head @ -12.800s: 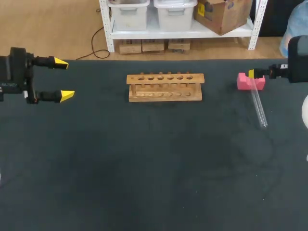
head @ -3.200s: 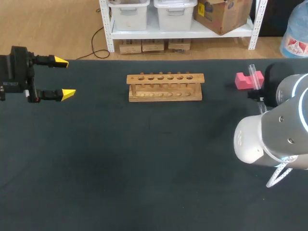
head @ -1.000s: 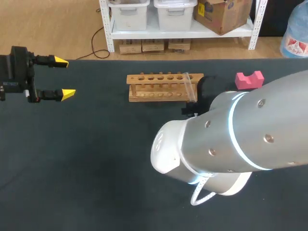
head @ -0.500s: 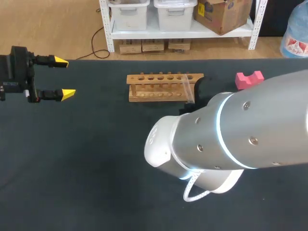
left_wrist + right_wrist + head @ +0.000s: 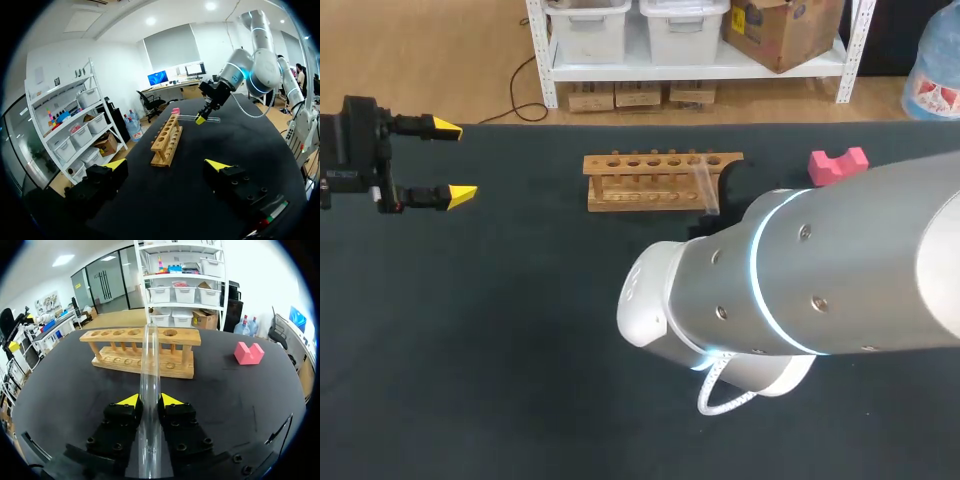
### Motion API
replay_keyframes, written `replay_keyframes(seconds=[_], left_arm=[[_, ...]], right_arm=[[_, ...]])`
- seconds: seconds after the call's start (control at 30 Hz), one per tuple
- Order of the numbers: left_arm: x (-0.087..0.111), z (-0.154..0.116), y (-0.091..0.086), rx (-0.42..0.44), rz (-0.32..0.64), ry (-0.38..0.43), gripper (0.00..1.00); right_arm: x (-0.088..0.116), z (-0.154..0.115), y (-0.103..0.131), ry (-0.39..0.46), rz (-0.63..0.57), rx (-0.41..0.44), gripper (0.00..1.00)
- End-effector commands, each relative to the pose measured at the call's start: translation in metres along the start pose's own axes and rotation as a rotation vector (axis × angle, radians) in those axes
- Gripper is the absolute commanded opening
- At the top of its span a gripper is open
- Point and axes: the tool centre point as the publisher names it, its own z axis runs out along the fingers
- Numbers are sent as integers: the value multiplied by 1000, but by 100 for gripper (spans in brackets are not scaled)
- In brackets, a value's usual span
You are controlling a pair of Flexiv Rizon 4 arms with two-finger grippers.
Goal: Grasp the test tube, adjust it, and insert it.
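Glass is what you are carrying: the test tube (image 5: 149,390) sits clenched in your right jaws, pinched from both sides near its middle. About half of its length juts out ahead of them toward the wooden rack (image 5: 140,352). From the left wrist view the tube lies roughly level above the desk (image 5: 470,330), just off the rack's end nearer the pink block (image 5: 838,165). From overhead your right arm (image 5: 800,290) hides the grasp itself. Your left jaws are released and empty, at the desk's left side, well apart from the rack.

The step in hand looks like the adjusting. A level tube will not enter a hole, so turn the wrist until it stands upright, closed end down; which end is closed cannot be told from here. You hold it near its middle, so both ends swing. Lift clear of the rack's top before you pivot, and rotate slowly so nothing knocks the wood. Add no extra squeeze. Then centre over one hole and come straight down.
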Motion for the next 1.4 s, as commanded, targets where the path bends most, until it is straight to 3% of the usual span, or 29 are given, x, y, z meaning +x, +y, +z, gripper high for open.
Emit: replay_keyframes(seconds=[0.03, 1.4], left_arm=[[2, 0, -1, -4, 3, -5, 100], [2, 0, -1, -4, 3, -5, 100]], right_arm=[[-2, 2, 1, 20, -1, 10, 0], [-1, 23, 1, 189, 18, 16, 0]])
